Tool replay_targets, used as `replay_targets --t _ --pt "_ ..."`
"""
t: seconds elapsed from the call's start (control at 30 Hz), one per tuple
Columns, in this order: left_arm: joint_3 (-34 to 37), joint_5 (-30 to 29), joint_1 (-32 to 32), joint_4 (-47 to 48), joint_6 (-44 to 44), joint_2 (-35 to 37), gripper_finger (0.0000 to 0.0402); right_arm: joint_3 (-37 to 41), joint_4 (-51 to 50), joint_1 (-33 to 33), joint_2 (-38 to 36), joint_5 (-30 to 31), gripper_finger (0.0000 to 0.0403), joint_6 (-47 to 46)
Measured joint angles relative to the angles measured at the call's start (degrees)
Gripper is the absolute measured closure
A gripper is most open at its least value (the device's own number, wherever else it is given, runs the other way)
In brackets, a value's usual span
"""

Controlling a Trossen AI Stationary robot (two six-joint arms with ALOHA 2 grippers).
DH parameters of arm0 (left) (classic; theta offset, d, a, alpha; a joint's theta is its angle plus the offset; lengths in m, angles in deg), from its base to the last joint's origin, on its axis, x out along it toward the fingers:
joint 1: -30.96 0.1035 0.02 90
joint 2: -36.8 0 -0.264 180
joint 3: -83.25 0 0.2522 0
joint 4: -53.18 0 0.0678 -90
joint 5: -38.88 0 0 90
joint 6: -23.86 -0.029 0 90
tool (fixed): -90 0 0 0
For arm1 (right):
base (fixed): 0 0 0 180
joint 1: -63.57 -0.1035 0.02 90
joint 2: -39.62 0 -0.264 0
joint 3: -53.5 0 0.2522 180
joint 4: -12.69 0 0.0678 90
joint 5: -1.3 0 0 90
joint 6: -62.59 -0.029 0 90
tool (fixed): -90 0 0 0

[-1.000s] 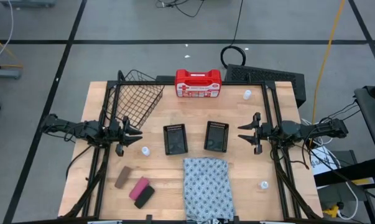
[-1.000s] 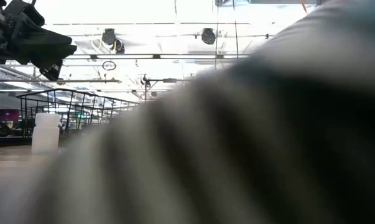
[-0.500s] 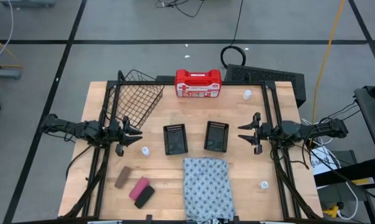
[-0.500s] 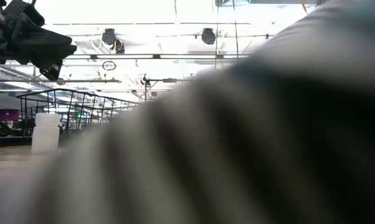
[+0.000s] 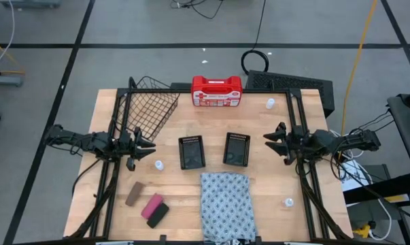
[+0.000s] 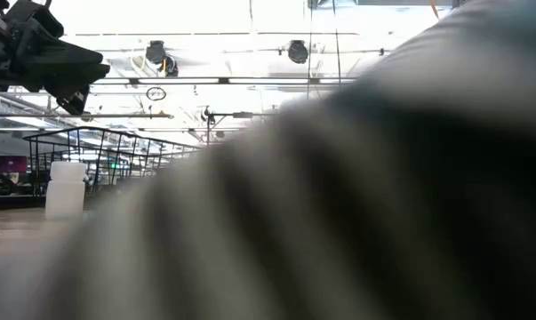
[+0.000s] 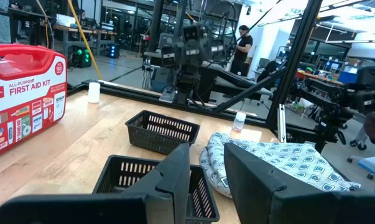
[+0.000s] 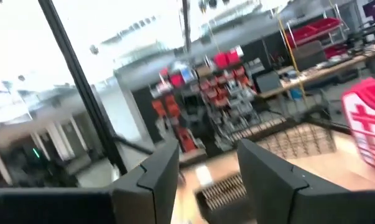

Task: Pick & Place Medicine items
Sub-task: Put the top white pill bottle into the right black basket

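The medicine items lie apart on the table, each resting on it. They are whitish bottles (image 5: 159, 165), (image 5: 270, 103), (image 5: 287, 202) and a brown block (image 5: 134, 193), a pink block (image 5: 152, 205) and a black block (image 5: 158, 216). My left gripper (image 5: 149, 148) hovers open at the table's left, just left of the nearest bottle (image 6: 65, 189). My right gripper (image 5: 269, 143) hovers open at the right, beside the right mesh tray (image 5: 237, 149). Both touch nothing; their open fingers show in the wrist views, left gripper (image 7: 206, 180) and right gripper (image 8: 206, 174).
Two black mesh trays (image 5: 192, 152) sit mid-table, with a patterned cloth (image 5: 225, 204) at the near edge that fills the low view. A red-and-white first aid case (image 5: 217, 91) and a wire basket (image 5: 150, 109) stand at the far side. A person stands beyond the table (image 7: 243, 40).
My right gripper has risen a little in place and turned about its wrist, staying open. The left arm and all the items have kept still.
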Motion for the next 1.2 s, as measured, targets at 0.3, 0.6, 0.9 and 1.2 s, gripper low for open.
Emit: replay_targets --t 0.3,0.6,0.9,1.2 --pt "0.02 0.01 0.01 0.00 0.00 0.00 0.0293 -3.15 3.85 0.00 3.80 14.21 0.0213 6.62" --pt "0.00 -0.03 0.00 0.00 0.00 0.00 0.0293 -11.37 -14.28 1.22 20.71 41.52 0.0098 5.43" --pt "0.00 0.03 -0.01 0.08 0.00 -0.02 0.0293 -11.67 -21.83 11.26 33.05 35.02 0.0114 -9.18" --pt "0.00 0.03 -0.01 0.07 0.00 -0.02 0.0293 -11.76 -27.48 24.07 43.09 28.02 0.0116 -15.72"
